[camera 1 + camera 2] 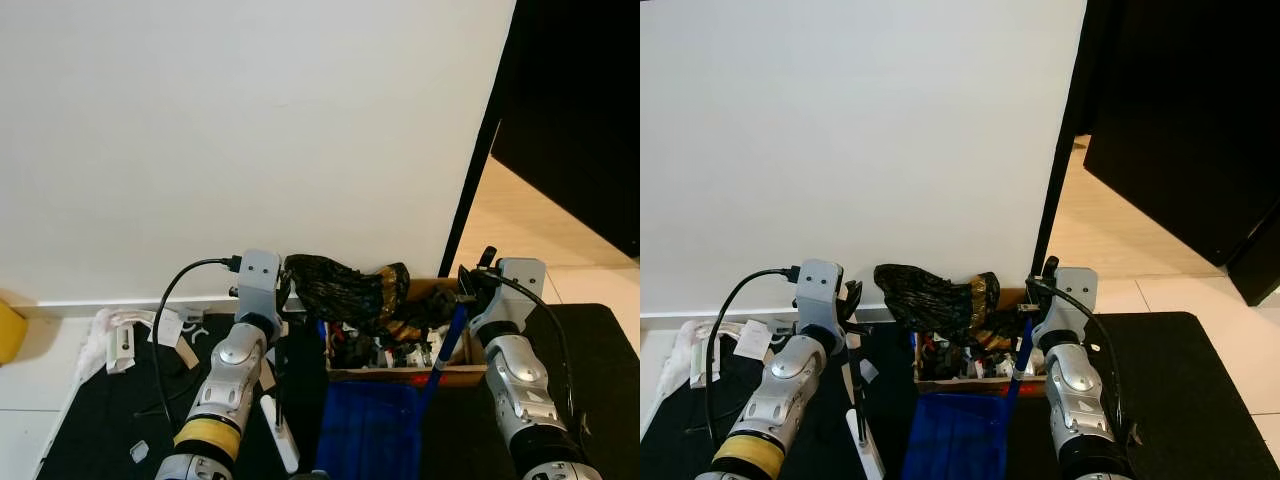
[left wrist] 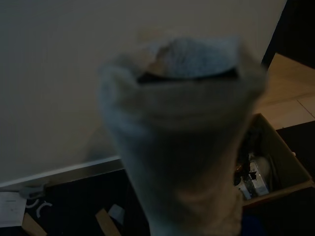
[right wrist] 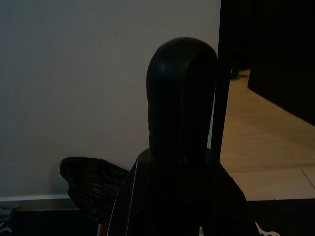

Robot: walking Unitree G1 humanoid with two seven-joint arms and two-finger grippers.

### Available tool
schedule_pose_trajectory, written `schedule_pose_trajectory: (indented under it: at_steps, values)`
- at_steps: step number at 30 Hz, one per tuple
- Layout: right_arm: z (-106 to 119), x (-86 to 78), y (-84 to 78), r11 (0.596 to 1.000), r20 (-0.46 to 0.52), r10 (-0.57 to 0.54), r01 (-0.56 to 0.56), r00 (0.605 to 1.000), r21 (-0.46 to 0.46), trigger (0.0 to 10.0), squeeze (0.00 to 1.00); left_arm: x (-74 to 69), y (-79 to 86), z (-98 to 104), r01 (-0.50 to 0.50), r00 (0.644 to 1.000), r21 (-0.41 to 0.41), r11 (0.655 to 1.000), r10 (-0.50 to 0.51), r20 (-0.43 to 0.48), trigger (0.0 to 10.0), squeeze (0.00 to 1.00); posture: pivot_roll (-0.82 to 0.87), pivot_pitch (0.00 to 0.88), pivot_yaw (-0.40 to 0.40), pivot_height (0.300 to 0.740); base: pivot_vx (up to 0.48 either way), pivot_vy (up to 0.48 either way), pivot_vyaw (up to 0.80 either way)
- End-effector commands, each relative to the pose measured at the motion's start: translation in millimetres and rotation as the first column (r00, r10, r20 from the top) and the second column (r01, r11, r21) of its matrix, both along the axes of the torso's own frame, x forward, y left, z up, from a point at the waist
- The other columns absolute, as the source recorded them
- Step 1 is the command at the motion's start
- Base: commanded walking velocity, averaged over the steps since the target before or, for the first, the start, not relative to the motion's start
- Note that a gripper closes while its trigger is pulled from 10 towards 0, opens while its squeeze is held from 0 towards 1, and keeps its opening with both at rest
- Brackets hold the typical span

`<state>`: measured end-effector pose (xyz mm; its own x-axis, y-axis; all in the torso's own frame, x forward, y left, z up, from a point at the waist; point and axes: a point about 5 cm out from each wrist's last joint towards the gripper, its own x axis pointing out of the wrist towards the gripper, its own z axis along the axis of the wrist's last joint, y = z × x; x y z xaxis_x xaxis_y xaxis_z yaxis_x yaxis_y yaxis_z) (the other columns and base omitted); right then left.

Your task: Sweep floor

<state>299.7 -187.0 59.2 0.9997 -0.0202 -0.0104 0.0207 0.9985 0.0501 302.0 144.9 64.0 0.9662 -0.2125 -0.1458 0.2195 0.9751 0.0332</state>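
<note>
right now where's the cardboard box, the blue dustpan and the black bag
cardboard box [image 1: 470, 374], left eye view, front wall
blue dustpan [image 1: 365, 425], left eye view, pan face
black bag [image 1: 335, 287], left eye view, crumpled middle

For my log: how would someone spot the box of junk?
Follow the white wall to its right end by the dark doorway. The cardboard box sits at its foot on the black mat, with a crumpled black bag draped over it.
</note>
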Motion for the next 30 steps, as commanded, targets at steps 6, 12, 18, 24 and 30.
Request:
schedule_pose_trajectory:
  at_steps: [6,12,18,24,30]
  values:
    - [5.5,3.1,4.4,1.000,0.029,0.007,-0.008,1.000,0.017,10.0,0.00,1.9,6.5,1.4,-0.020,1.000,0.010,1.000,0.020,0.003,10.0,0.00,0.08,0.015,0.085,0.740,0.000,0.276,0.00]
    - [5.2,2.7,4.4,1.000,0.028,0.007,-0.008,1.000,0.017,10.0,0.00,1.6,6.4,1.4,-0.020,1.000,0.011,1.000,0.020,0.003,10.0,0.00,0.08,0.016,0.085,0.740,0.000,0.274,0.00]
    - [5.0,2.4,4.4,1.000,0.027,0.008,-0.008,1.000,0.016,10.0,0.00,1.4,6.3,1.2,-0.020,1.000,0.011,1.000,0.020,0.002,10.0,0.00,0.08,0.016,0.084,0.740,0.000,0.277,0.00]
    - [4.9,2.4,4.3,1.000,0.027,0.008,-0.008,1.000,0.017,10.0,0.00,1.4,6.0,0.9,-0.019,1.000,0.011,1.000,0.019,0.001,10.0,0.00,0.08,0.017,0.085,0.740,0.000,0.303,0.00]
    - [4.9,2.3,4.2,1.000,0.027,0.007,-0.008,1.000,0.017,10.0,0.00,1.5,5.9,1.1,-0.019,1.000,0.010,1.000,0.019,0.000,10.0,0.00,0.08,0.018,0.085,0.740,0.000,0.401,0.00]
